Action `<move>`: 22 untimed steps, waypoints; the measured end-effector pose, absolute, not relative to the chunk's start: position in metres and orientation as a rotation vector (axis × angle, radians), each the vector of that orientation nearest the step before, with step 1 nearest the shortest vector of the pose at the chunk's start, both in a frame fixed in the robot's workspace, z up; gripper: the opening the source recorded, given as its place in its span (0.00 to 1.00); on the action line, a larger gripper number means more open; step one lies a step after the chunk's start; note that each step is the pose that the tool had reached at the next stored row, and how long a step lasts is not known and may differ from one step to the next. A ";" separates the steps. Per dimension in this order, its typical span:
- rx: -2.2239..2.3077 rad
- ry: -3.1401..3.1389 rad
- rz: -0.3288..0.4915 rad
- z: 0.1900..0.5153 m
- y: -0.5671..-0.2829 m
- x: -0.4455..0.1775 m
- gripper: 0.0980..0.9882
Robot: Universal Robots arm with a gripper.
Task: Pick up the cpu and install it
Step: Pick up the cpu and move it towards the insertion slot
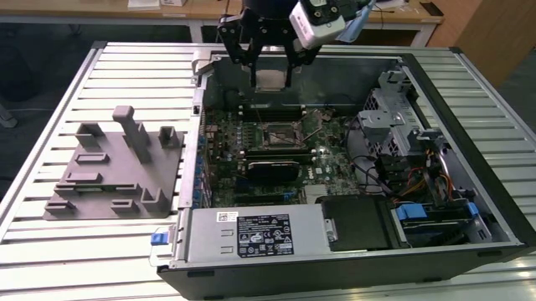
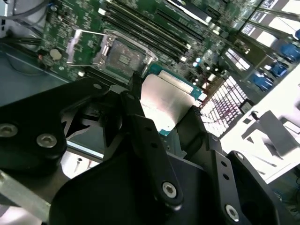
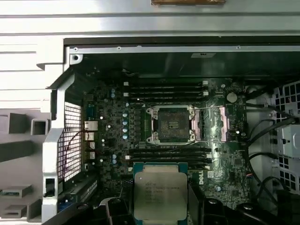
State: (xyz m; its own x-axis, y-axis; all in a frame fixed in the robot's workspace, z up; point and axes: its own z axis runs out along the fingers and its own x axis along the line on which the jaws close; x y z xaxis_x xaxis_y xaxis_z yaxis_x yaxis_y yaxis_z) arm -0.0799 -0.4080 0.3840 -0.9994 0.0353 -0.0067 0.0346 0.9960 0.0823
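Cpu (image 1: 270,79) hangs in the gripper (image 1: 270,86), pinched at two opposite edges between the fingers (image 2: 145,136), its pale metal top showing in both wrist views; it sits above the far side of the open case (image 1: 335,271), clear of the board. At the exterior view's left stands the fixture (image 1: 117,169), well apart; mid-board lies the socket (image 1: 277,135), its frame swung open, lower than the cpu and not yet under it; to the exterior view's right is the drive cage (image 1: 393,119). I judge the cpu light, thin and stiff; the metal top looks slick, and the underside and the socket's contacts are likely fragile; so the edges are the place to hold, kept level.
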 end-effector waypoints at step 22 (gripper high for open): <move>0.055 3.134 0.129 0.354 -0.408 -0.053 0.50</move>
State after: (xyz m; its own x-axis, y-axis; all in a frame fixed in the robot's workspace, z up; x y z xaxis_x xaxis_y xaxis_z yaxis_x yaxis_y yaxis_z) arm -0.0529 -0.4080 0.3541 -0.9994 0.0353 -0.0035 0.0349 0.9960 0.0821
